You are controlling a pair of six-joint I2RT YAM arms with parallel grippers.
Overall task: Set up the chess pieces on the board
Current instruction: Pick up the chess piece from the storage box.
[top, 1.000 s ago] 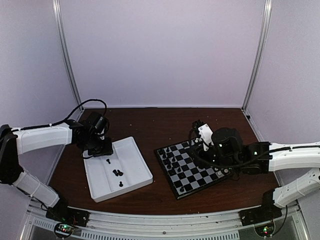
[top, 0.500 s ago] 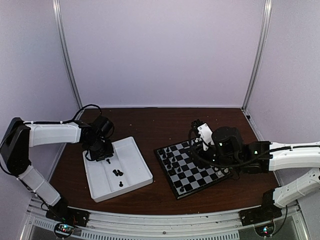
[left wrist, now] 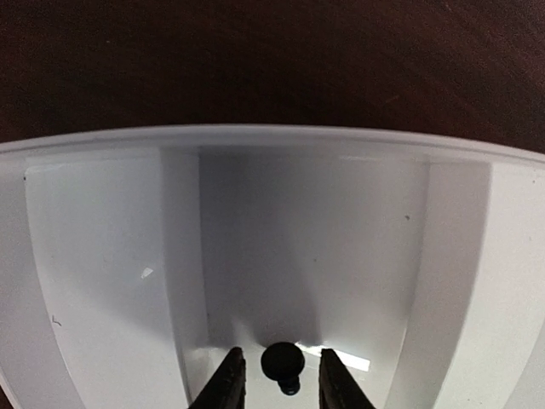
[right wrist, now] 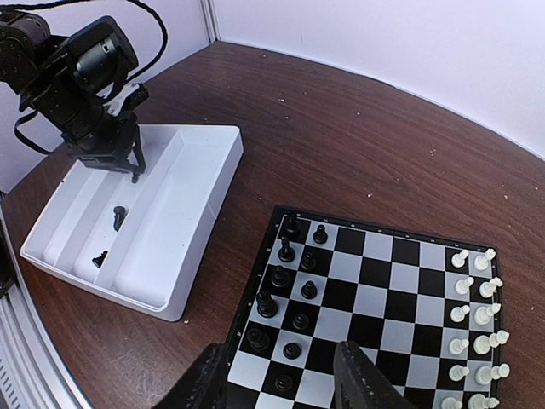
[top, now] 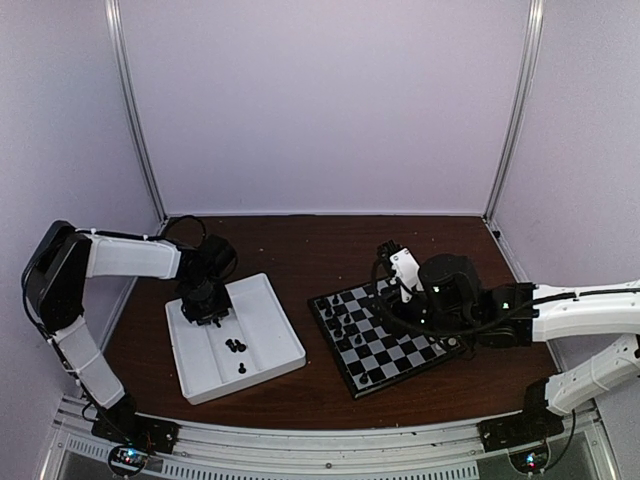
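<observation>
The board (top: pixel 392 345) lies right of centre and also shows in the right wrist view (right wrist: pixel 383 290). Several black chess pieces (right wrist: pixel 289 281) stand in two rows on its left side. More black pieces (top: pixel 236 347) lie loose in the white tray (top: pixel 272 305). My left gripper (left wrist: pixel 283 385) is low in the tray, open, with its fingers either side of one lying black piece (left wrist: pixel 283 362), not touching it. My right gripper (right wrist: pixel 289 379) is open and empty, hovering above the board's near-left squares.
White pieces (right wrist: pixel 473 290) stand along the board's right side. The tray's (left wrist: pixel 341 221) inner ridges and far wall close in around the left fingers (left wrist: pixel 228 383). The brown table runs between tray and board. Enclosure walls stand behind and at both sides.
My left gripper has moved right and down into the tray, ending around the lying black piece. The right arm has barely moved.
</observation>
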